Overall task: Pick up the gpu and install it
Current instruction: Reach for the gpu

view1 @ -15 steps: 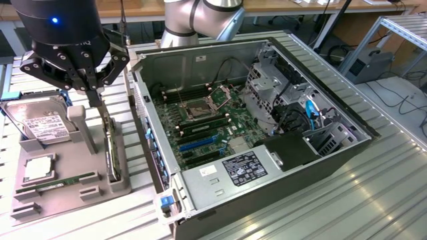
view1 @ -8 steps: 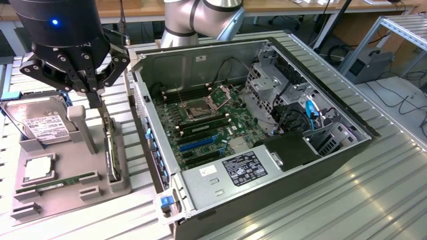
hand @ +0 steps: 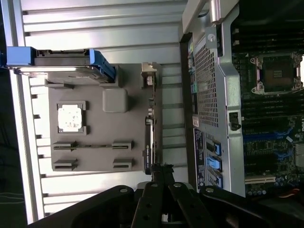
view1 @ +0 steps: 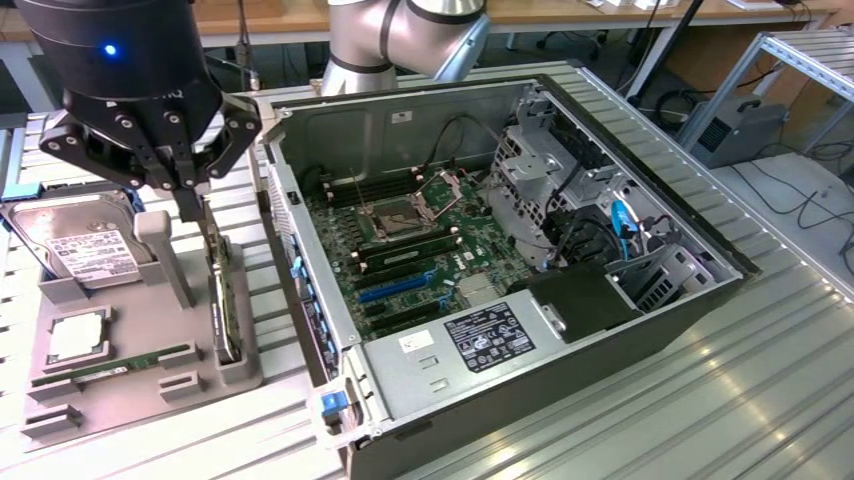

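The gpu [view1: 224, 300] is a thin dark card standing on edge in a slot at the side of the grey holder tray [view1: 120, 390] nearest the case. In the wrist view the gpu [hand: 148, 135] shows as a narrow dark strip along the edge of the holder tray [hand: 95, 135]. My gripper [view1: 191, 208] hangs just above one end of the card with its fingers pressed together and nothing between them. In the wrist view the gripper [hand: 161, 172] tips meet close to the card's end.
An open computer case [view1: 694, 300] lies to the exterior view's right of the tray, its motherboard [view1: 400, 250] and blue slots [view1: 394, 290] exposed. On the tray sit a hard drive [view1: 94, 250], a processor [view1: 78, 335] and a RAM stick [view1: 114, 368]. Ribbed metal table all around.
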`<state>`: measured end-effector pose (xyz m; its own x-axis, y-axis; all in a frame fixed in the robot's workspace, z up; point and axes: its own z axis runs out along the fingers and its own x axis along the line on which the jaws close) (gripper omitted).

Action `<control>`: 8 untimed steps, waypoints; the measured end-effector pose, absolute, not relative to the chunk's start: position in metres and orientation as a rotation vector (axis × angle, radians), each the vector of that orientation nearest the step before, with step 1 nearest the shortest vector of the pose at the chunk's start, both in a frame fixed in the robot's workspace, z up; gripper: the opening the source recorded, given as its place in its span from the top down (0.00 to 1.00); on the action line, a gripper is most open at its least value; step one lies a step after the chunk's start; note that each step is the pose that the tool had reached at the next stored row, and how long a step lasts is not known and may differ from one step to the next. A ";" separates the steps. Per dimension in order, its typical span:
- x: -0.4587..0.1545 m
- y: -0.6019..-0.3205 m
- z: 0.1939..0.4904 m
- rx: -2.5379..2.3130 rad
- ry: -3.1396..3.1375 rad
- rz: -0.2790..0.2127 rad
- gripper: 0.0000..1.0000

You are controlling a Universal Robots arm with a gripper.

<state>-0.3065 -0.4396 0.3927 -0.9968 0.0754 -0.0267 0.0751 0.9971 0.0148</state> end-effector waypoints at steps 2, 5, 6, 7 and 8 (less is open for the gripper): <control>-0.307 -0.441 0.393 0.117 3.112 0.022 0.89; -0.307 -0.443 0.393 0.117 3.112 0.022 0.89; -0.307 -0.444 0.393 0.117 3.112 0.022 0.89; -0.307 -0.444 0.393 0.117 3.112 0.022 0.89; -0.307 -0.445 0.393 0.117 3.112 0.022 0.89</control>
